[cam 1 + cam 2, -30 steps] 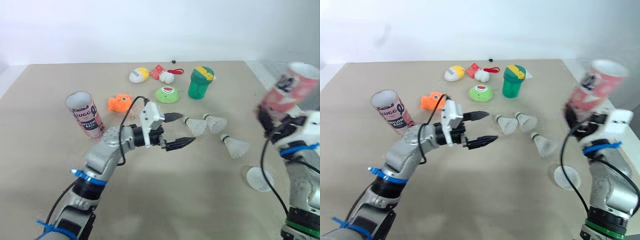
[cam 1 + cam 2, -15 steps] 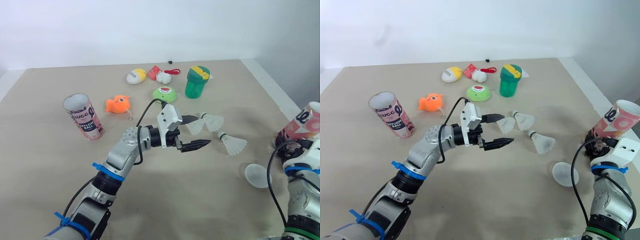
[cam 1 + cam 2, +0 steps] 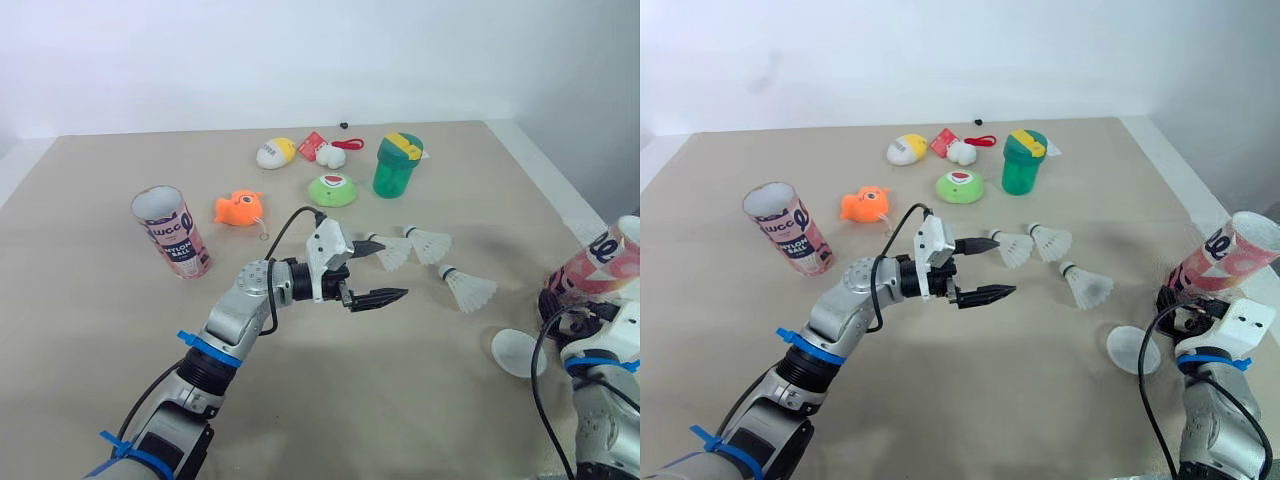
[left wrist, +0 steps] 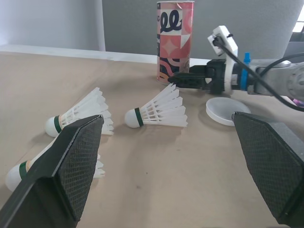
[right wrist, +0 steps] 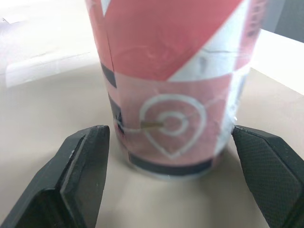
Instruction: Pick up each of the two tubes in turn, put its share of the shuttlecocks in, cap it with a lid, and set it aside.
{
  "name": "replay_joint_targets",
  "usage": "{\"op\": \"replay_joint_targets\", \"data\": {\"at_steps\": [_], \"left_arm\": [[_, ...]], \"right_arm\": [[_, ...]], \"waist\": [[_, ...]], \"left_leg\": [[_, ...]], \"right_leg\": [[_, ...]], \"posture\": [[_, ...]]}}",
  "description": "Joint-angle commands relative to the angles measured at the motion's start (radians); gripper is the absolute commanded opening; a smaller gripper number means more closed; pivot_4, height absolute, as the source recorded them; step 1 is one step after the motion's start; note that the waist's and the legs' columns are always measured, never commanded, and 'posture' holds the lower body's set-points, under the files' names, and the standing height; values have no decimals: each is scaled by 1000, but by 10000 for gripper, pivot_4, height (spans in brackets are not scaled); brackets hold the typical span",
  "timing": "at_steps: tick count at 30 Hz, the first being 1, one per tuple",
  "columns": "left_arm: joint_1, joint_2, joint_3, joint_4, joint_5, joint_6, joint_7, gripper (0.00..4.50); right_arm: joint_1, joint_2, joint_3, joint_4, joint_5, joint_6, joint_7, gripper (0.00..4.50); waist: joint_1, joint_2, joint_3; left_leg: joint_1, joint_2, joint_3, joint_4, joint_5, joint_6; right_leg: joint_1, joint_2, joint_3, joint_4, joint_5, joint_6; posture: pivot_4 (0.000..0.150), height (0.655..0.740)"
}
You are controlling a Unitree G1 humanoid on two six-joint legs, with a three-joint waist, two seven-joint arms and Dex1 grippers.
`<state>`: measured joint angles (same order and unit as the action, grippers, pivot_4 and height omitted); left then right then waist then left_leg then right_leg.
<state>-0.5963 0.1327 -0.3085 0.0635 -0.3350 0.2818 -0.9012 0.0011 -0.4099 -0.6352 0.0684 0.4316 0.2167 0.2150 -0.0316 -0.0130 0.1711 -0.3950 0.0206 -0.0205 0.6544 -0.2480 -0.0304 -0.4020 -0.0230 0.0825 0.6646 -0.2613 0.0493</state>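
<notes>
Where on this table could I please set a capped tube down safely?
The table is bare between the left end effector and the robot, and along the left side in front of the left-hand tube. It is crowded at the far middle, around the orange fish toy and green cup, and on the right by the three shuttlecocks and lid.

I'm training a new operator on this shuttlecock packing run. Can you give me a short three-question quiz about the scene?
1. How many shuttlecocks lie loose on the table?
2. True or false: the left gripper has its jaws shut on a shuttlecock.
3. The white lid lies nearest to: A the orange fish toy, B the tube at the right edge, C the green cup.
Key: 1 three; 2 false, jaws open and empty; 3 B.
</notes>
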Motion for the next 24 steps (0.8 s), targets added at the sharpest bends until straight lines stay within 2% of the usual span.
{"op": "replay_joint_targets", "data": {"at_steps": [1, 4, 8, 11, 14, 19, 24], "left_arm": [[2, 9, 33, -4, -4, -26, -5, 45000], [12, 19, 50, -8, -5, -23, 1, 45000], [89, 78, 99, -56, -6, -15, 20, 45000], [188, 130, 196, -137, -56, 11, 56, 45000], [283, 192, 283, -206, -69, 21, 101, 45000], [468, 224, 403, -312, -53, -11, 208, 45000], [693, 166, 477, -416, 13, -98, 370, 45000]], "right_arm": [[50, -3, -35, -114, 31, -3, 2, 43594], [102, 4, -52, -192, 78, 0, 20, 43594], [179, 6, -20, -432, 239, 62, 105, 43594], [150, -53, 75, -592, 291, 135, 135, 43594], [75, -135, 232, -724, 330, 224, 189, 43594], [-54, -241, 476, -752, 271, 268, 334, 43594], [-222, -211, 677, -614, 152, 213, 442, 43594]], "waist": [[0, 0, 0], [0, 0, 0], [-9, 2, -1], [-23, 2, -1], [-25, 0, 0], [-5, -3, 1], [-12, -8, 4]], "left_leg": [[0, 0, 0, 0, 0, 0], [0, 0, 0, 0, 0, 0], [0, 1, 0, 0, 0, 0], [2, 3, 0, -1, 0, 0], [3, 5, 0, 0, 1, 1], [2, 7, -3, 0, 4, 2], [1, 7, 0, 0, 4, 1]], "right_leg": [[0, 0, 0, 0, 0, 0], [0, 0, 0, 0, -1, 2], [0, 1, 0, 0, -1, 2], [0, 3, 3, 0, -1, 3], [0, 5, 3, 0, 1, 4], [0, 7, -1, 0, 3, 1], [-1, 5, 2, -1, 3, 2]], "posture": [[1500, 7400], [1500, 7400], [1500, 7400], [1500, 7400], [1500, 7400], [1500, 7400], [1500, 7400]]}}
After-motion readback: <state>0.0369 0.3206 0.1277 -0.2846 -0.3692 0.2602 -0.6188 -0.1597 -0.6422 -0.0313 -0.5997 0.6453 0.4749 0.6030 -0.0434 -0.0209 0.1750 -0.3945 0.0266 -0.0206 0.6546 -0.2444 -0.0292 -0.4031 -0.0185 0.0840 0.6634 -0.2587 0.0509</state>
